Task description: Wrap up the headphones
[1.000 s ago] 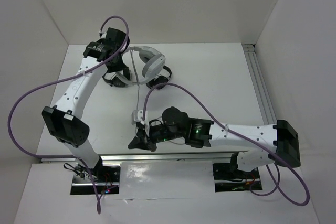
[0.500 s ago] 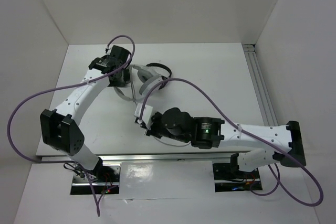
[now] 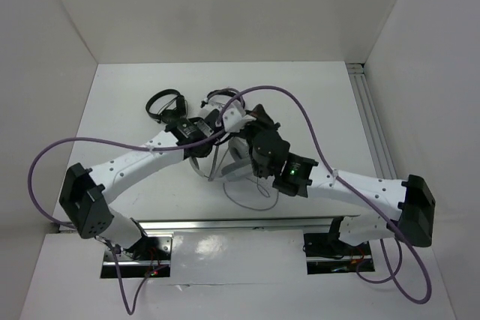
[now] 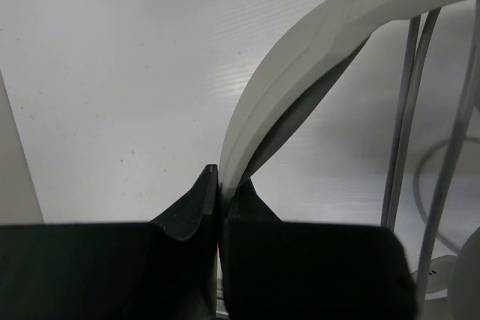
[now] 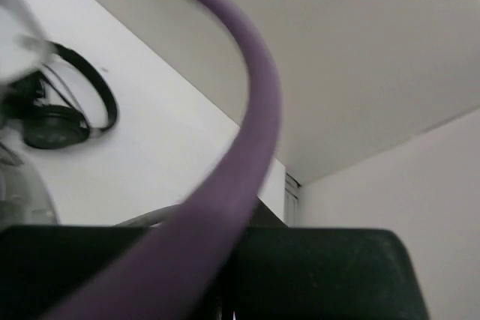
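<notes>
The white and grey headphones [image 3: 237,168] are held up over mid-table, mostly hidden under both arms. In the left wrist view my left gripper [image 4: 220,179] is shut on the end of their wide headband [image 4: 315,58], which arches up to the right. Strands of the thin grey cable [image 4: 405,118] hang beside it. In the top view the left gripper [image 3: 210,127] sits just left of my right gripper [image 3: 244,115], which is above the headset. In the right wrist view the right gripper [image 5: 240,219] looks shut, and a thin grey cable [image 5: 139,219] runs to its fingers. A purple robot cable [image 5: 247,133] hides much of them.
One small black headphone [image 3: 165,103] lies behind the left gripper, and another [image 3: 223,97] lies just behind the grippers. A loop of grey cable [image 3: 247,194] lies under the right arm. An aluminium rail [image 3: 371,118] runs along the right side.
The left gripper has carried the headphones from near the back towards the middle. The right gripper has swung from the near edge up and over the headset, trailing the cable.
</notes>
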You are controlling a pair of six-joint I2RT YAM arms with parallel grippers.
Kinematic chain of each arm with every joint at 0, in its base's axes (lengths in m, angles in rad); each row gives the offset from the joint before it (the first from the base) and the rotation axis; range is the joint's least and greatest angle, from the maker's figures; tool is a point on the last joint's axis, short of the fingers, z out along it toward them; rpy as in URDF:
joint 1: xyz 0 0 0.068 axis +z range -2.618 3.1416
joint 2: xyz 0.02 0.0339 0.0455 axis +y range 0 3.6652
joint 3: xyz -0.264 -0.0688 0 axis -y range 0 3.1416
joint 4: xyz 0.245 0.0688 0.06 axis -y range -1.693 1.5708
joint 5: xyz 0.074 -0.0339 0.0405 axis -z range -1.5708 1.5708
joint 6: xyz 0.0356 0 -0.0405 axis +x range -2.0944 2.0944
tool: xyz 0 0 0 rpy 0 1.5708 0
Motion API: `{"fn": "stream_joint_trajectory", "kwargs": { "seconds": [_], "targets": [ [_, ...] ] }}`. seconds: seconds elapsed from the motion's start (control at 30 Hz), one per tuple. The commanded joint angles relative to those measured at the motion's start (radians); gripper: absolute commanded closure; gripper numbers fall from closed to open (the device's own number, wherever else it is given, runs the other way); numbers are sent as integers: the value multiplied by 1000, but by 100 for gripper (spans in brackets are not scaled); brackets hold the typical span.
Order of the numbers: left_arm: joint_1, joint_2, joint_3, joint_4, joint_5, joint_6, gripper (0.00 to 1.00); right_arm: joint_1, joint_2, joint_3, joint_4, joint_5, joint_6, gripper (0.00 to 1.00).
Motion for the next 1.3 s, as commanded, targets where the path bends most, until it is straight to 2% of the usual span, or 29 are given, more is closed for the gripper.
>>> {"fn": "stream_joint_trajectory", "kwargs": {
  "seconds": [0.0,0.03,0.17,0.27,0.3,0.43,0.57,0.73,0.8,0.83,0.9,0.93,1.1,1.13,1.2,1.23,1.27],
  "targets": [
    [-50,-113,-40,-61,-123,-28,100,-140,-95,-10,278,38,-13,100],
    [-81,-163,-49,-52,-108,-12,100,-166,-112,-10,202,-35,92,100],
    [-153,-248,-83,-25,-1,94,100,-307,-187,-10,80,-279,295,100],
    [-207,-308,-102,-15,94,165,100,-416,-196,25,14,-486,367,98],
    [-219,-325,-102,-15,127,176,100,-466,-196,35,-3,-542,368,98],
    [-267,-385,-102,-27,185,197,100,-540,-146,95,-67,-706,368,95],
    [-279,-437,-25,-42,245,217,100,-623,-104,131,-142,-872,378,97],
    [-279,-451,91,-56,220,199,100,-694,-81,97,-155,-1172,510,99],
    [-279,-451,156,-68,178,180,100,-714,-58,74,-120,-1292,561,99],
    [-279,-451,177,-68,178,171,100,-724,-43,62,-106,-1440,643,99],
    [-279,-451,231,-50,178,171,100,-754,37,52,-15,-1583,729,99],
    [-279,-451,245,-36,178,160,100,-754,67,52,30,-1651,822,99],
    [-279,-469,288,129,226,188,100,-673,222,-33,374,-1654,1064,96],
    [-279,-469,297,161,217,188,100,-660,245,-43,477,-1654,1096,96],
    [-279,-469,335,228,182,188,100,-636,320,-53,582,-1670,1208,96],
    [-279,-443,357,240,144,188,100,-636,351,-53,715,-1682,1252,94],
    [-279,-431,381,249,124,170,100,-622,380,-53,774,-1697,1344,91]
  ]
}}
